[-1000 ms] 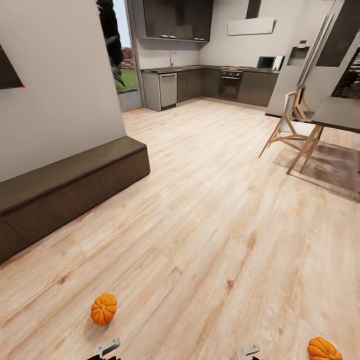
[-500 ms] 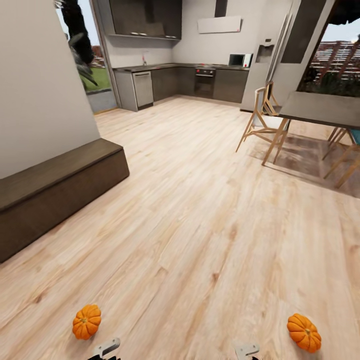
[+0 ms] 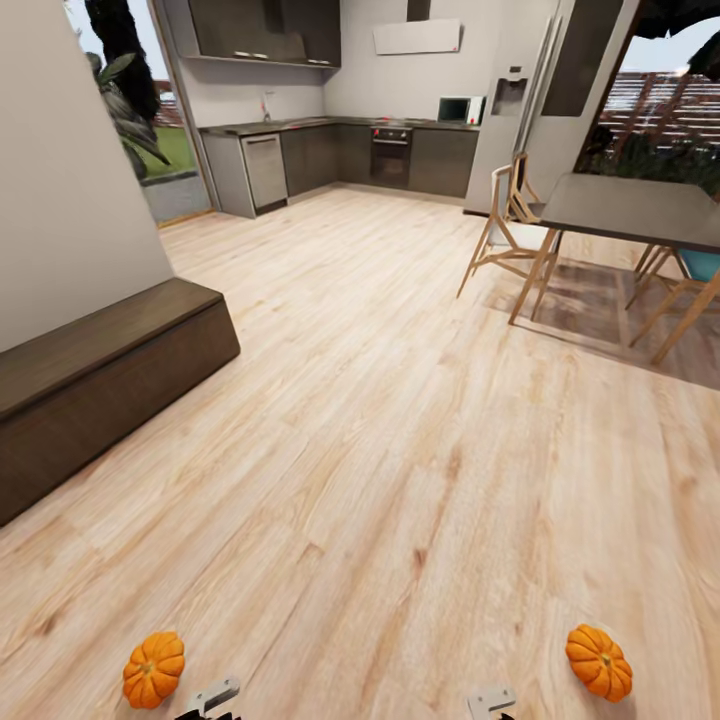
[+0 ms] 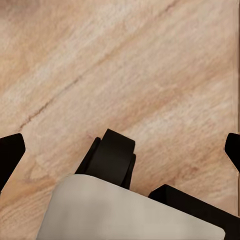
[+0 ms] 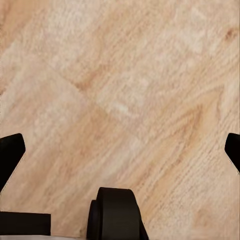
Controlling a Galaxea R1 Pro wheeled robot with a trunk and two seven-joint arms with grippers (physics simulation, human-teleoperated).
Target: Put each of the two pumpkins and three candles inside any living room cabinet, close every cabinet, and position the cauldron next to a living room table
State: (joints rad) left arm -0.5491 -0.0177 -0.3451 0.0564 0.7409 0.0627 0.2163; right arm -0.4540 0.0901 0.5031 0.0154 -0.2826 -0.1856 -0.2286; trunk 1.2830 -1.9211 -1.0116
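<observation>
Two pumpkins sit on the floor (image 3: 400,420), one (image 3: 153,668) low at the left, the other (image 3: 598,661) low at the right, well apart, the closed cabinet (image 3: 100,390) along the left wall, and both wrist views show the left gripper (image 4: 120,150) and right gripper (image 5: 120,150) spread wide, holding nothing.

The long, low dark-brown wooden cabinet (image 3: 110,385) ran out of the head view's left edge, so its full length could not be told. The dark rectangular dining table (image 3: 630,208) was cut by the right edge, as was a teal seat (image 3: 703,264) beneath it. In both wrist views the black fingertips (image 4: 10,152) (image 5: 10,152) showed at the frame's sides. Small kitchen items on the far counter were too small to tell.
</observation>
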